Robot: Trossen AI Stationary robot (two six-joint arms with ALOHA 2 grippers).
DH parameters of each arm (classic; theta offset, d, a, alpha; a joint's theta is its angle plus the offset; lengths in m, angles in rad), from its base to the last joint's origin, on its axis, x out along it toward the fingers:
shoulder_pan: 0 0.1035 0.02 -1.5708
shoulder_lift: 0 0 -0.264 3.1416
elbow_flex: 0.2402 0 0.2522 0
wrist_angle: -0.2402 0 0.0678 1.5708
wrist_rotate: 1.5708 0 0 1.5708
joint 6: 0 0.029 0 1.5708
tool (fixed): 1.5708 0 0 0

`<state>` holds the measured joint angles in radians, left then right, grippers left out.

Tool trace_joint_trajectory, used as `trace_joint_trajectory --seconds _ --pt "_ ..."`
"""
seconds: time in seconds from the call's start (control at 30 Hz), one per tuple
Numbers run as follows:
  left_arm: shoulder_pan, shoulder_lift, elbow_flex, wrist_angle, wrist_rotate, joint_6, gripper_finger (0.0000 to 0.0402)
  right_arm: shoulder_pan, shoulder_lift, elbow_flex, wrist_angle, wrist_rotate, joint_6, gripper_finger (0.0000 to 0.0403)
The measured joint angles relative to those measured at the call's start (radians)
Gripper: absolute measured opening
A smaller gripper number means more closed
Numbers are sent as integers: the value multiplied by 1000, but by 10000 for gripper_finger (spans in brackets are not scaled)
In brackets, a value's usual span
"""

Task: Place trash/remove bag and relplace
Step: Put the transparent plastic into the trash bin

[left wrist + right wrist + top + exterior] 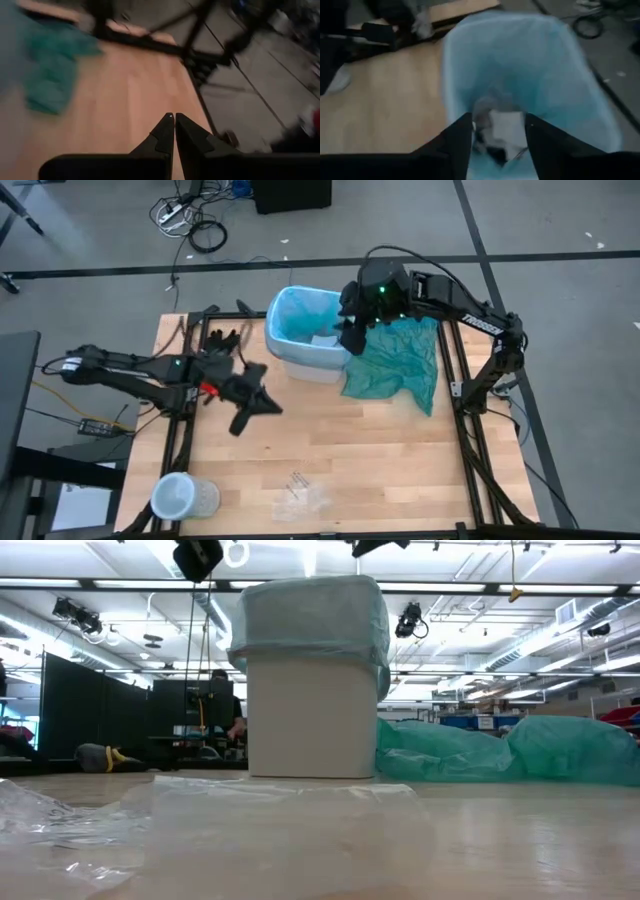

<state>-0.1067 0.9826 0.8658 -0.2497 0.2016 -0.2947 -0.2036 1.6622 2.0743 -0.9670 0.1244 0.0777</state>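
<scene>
Directly over the lined bin: right fingers parted above the dropped scraps

Overhead, the right gripper (pixel 352 330) is seen poised above the right-hand rim of the white rectangular plastic bin (pixel 310 366), which stands toward the back of the pale wooden counter (pixel 330 440). From the right wrist view, the crumpled white paper and darker litter scraps (pixel 501 131) are found straight ahead of and below the fingers (pixel 462 137), lying at the bottom of the thin translucent sky-blue bin liner (pixel 570 80) whose edge is folded over the bin's rim. The fingers are set moderately apart and nothing is gripped between them; the scraps are judged to be already released into the liner. The liner's mouth is much nearer to this arm than to the other, so lifting the liner out would most easily begin at the rim just beneath it.

A darker teal-green crumpled plastic bag (pixel 400 365) lies on the counter beside the bin, under the right arm.

The left gripper (pixel 258 406) moves well apart over the bare counter to the left of the bin, its fingers (pixel 162 137) pressed nearly together on nothing
</scene>
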Motion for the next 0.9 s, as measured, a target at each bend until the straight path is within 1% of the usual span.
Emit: trace_joint_trajectory --seconds 0.13,0.2,0.27,0.4,0.43,0.5,0.57,0.63,0.73,0.8,0.9 --pt "-98 70 0 4 1 -2 27 37 -9 0 -76 -52 8 192" --pt "-145 110 13 -1 -2 2 27 59 -20 0 -137 -82 18 195" --pt "-192 148 43 -45 -13 39 27 77 -28 0 -204 -104 39 195" --pt "-253 225 129 -187 -139 127 27 119 -47 0 -327 -120 79 190" --pt "-261 244 140 -222 -160 151 27 129 -52 0 -351 -120 95 190" --pt "-272 280 149 -253 -164 183 27 152 -60 0 -396 -120 133 190" --pt "-277 313 149 -286 -148 185 27 175 -61 0 -423 -119 166 191" --pt "-285 346 149 -303 -109 186 27 203 -61 0 -461 -112 186 192" --pt "-305 391 149 -326 -65 183 27 247 -62 0 -560 -110 225 191" --pt "-322 415 148 -323 -18 171 27 283 -63 -4 -618 -106 266 190" --pt "-339 434 119 -270 42 122 27 356 -102 -54 -586 -105 346 190"
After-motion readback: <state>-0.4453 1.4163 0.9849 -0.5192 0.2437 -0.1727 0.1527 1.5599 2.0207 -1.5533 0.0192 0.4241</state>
